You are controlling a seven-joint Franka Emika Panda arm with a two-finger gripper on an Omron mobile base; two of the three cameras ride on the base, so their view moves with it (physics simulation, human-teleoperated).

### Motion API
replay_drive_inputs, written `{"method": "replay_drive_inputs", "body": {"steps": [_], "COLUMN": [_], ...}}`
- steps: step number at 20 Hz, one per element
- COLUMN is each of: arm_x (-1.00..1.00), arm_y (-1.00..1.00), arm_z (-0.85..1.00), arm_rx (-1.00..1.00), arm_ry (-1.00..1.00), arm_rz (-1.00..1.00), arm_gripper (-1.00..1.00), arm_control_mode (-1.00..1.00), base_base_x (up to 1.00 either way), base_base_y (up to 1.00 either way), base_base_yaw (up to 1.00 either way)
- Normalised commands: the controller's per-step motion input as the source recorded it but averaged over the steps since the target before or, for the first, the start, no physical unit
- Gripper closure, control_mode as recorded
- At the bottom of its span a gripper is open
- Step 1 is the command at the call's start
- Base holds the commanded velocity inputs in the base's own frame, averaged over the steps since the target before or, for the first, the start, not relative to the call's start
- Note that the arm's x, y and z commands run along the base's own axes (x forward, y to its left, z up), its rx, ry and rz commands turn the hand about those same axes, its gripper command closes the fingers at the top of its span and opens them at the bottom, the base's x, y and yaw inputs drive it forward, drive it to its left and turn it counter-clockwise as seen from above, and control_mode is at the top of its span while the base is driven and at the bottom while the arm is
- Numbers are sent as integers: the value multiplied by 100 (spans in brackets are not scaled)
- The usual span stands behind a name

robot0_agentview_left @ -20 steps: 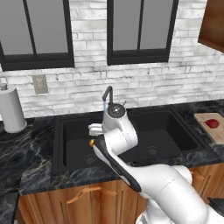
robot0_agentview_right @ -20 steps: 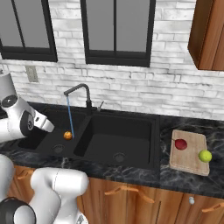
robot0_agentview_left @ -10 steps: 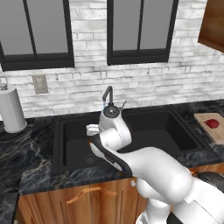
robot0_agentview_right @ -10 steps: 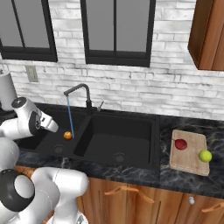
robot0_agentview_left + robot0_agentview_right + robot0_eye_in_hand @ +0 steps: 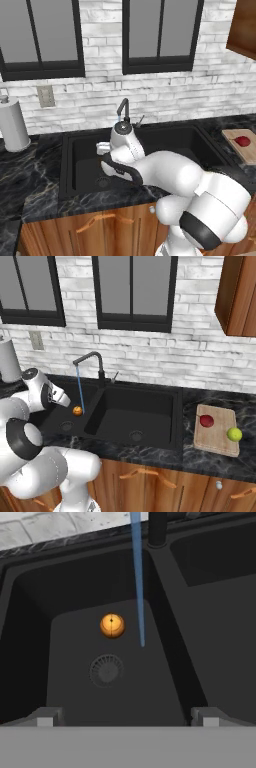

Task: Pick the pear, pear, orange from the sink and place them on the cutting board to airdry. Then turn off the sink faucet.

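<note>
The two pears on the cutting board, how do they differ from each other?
Colour: the red pear is dark red, the yellow-green pear is bright yellow-green. Position: the red pear lies near the middle of the cutting board, while the yellow-green pear sits at its right edge, nearer the counter's front. They share a small roundish shape and similar size, both rest on the board, and they lie apart without touching.

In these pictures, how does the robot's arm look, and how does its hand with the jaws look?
The arm is built of smooth, rounded, glossy white shells, with dark grey to black rings at the joints. No cables can be seen on it. In the right base view a black ring shows on the wrist part. The gripper ends in two small, blocky grey finger tips.
</note>
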Motion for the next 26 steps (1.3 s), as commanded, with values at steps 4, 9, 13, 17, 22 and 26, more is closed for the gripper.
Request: {"method": "replay_drive_inputs", "body": {"steps": [4,9,13,17,22,26], "arm_x": [29,28,22,18,17,15], "arm_y": [1,2,5,3,1,2], "arm_z": [-29,-22,-22,-19,-16,-13], "arm_rx": [0,0,0,0,0,0], "arm_ry": [0,0,0,0,0,0], "arm_rz": [0,0,0,0,0,0], "arm_gripper": [-100,-100,-100,-100,-100,-100], "arm_control_mode": [-100,-100,-100,-100,-100,-100], "base_base_x": [0,0,0,0,0,0], "base_base_y": [0,0,0,0,0,0], "base_base_yaw": [0,0,0,0,0,0]}}
